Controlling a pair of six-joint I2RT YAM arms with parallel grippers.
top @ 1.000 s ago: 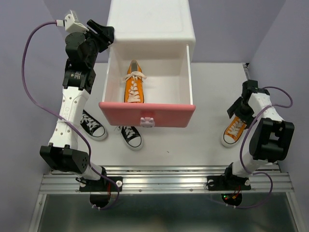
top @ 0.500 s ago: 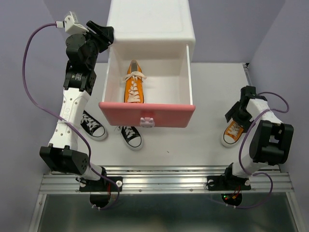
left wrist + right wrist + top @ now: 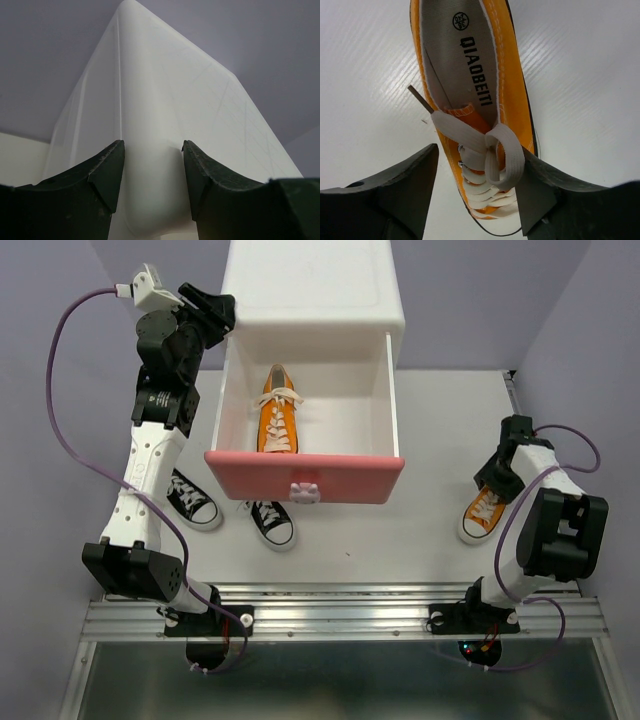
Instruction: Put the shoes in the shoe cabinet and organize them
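Note:
The white shoe cabinet (image 3: 312, 285) stands at the back, its pink upper drawer (image 3: 250, 468) pulled out. One orange shoe (image 3: 279, 410) lies inside the drawer. The other orange shoe (image 3: 484, 512) lies on the table at the right. Two black shoes (image 3: 190, 498) (image 3: 271, 522) lie in front of the drawer at the left. My left gripper (image 3: 222, 312) grips the cabinet's upper left corner; in the left wrist view its jaws (image 3: 152, 150) press on the rounded white edge (image 3: 165, 100). My right gripper (image 3: 497, 478) is open and straddles the orange shoe (image 3: 510, 90) at the laces (image 3: 477, 160).
The drawer's white bunny knob (image 3: 305, 489) faces the near edge. Purple walls close in on the left and right. The table's right edge runs just behind the right gripper. A metal rail (image 3: 340, 615) carries both arm bases.
My right gripper has moved toward the near edge and down over the orange shoe on the table. The left arm, the cabinet and the other shoes have not moved.

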